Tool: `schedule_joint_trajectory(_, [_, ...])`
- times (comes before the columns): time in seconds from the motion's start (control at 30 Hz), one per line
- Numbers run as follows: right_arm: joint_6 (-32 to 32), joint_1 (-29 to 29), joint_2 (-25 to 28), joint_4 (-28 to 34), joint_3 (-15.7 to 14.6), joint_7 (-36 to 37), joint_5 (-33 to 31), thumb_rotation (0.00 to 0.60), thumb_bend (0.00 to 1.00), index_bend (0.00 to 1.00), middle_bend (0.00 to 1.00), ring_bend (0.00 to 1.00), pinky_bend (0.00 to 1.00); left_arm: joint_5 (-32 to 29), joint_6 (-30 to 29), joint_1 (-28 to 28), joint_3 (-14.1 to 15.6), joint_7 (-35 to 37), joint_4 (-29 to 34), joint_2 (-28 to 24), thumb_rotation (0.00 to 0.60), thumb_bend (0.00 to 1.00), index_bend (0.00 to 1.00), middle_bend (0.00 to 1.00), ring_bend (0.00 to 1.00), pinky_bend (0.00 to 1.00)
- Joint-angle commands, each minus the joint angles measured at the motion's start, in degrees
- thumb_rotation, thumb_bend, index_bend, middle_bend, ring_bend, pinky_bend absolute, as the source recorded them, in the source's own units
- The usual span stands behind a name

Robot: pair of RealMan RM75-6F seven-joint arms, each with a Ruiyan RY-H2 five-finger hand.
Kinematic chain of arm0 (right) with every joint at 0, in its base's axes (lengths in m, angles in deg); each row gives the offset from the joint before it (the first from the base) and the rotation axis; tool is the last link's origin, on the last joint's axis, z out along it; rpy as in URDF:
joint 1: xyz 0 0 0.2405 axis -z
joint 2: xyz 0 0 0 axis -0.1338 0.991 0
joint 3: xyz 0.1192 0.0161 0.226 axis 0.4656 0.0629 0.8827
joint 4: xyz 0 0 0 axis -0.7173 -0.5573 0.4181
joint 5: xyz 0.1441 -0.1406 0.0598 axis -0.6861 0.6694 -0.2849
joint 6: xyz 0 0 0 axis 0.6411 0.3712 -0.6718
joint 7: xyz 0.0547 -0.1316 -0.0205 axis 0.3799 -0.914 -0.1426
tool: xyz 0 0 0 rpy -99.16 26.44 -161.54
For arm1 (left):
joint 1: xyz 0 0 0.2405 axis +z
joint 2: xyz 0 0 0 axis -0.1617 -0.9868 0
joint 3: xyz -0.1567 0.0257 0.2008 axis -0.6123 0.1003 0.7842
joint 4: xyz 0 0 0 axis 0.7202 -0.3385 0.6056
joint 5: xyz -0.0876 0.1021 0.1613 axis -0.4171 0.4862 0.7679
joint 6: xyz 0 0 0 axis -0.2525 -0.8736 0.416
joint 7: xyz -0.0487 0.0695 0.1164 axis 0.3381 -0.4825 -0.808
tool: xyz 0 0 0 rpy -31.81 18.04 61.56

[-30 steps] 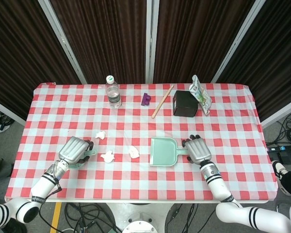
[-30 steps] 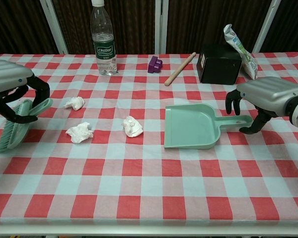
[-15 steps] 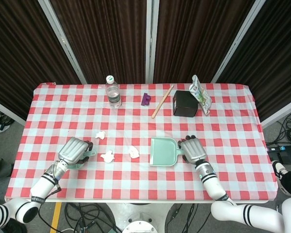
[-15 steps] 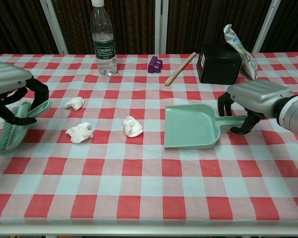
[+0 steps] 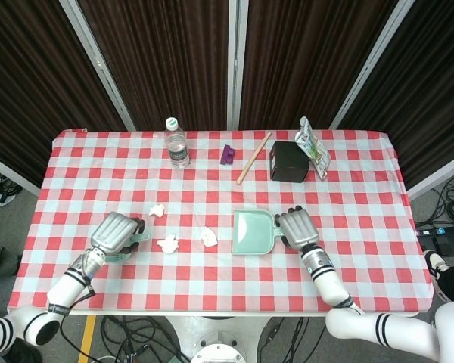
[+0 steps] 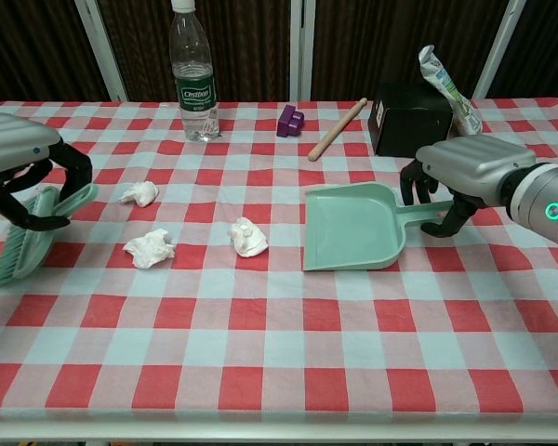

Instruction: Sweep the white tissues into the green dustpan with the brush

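On the red-and-white checked surface [image 6: 279, 372], the left hand [image 6: 14, 149] sits near the left edge with its dark fingers [image 6: 70, 167] curled down around the handle of the green brush [image 6: 23, 243], whose bristle end points toward the front edge; the handle passes between the fingers and the thumb, so the brush is held. In the head view the same left hand [image 5: 113, 233] covers most of the brush [image 5: 140, 239], with only a bit of green showing beside it. The right hand [image 6: 465, 167] is right of centre, its fingers [image 6: 414, 186] hooked over the handle of the green dustpan [image 6: 349, 228], thumb on the near side of the handle and the other fingers on the far side, gripping it; the pan's mouth faces the left edge. From above, the right hand [image 5: 296, 227] hides the handle of the dustpan [image 5: 251, 233]. Three white tissues lie between brush and dustpan: one toward the back [image 6: 141, 192], one nearer the front [image 6: 150, 248], and one closest to the pan's mouth [image 6: 249, 237], none touching fingers, brush or pan.
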Motion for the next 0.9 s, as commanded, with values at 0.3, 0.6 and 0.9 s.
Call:
schedule_joint_trajectory(0.3, [-1.8,-4.1,3.3,3.9,0.0,-4.1,-3.6,0.6,0.47,0.66,0.55,0.35,0.28,0.6,5.7,-3.7,-3.5,13.3,-7.4,1.6,0.6,0.42,0.56,0.58,0.79,0.93])
schedule_joint_trajectory(0.6, [-1.2,-6.5,3.1,4.4,-0.5,-5.9,-6.0,0.6,0.47,0.66,0.55,0.35,0.28,2.5,9.0,-8.5,-5.7,18.8,-17.5,6.2,0.6,0.43,0.56,0.58,0.78,0.93])
schedule_joint_trajectory(0.9, [-0.8,-8.1,1.9,3.8,-1.0,-5.9,-7.9,0.6,0.47,0.66,0.55,0.35,0.28,6.8,12.8,-14.2,-6.1,29.6,-21.7,8.9,0.6,0.44,0.56,0.58,0.77,0.93])
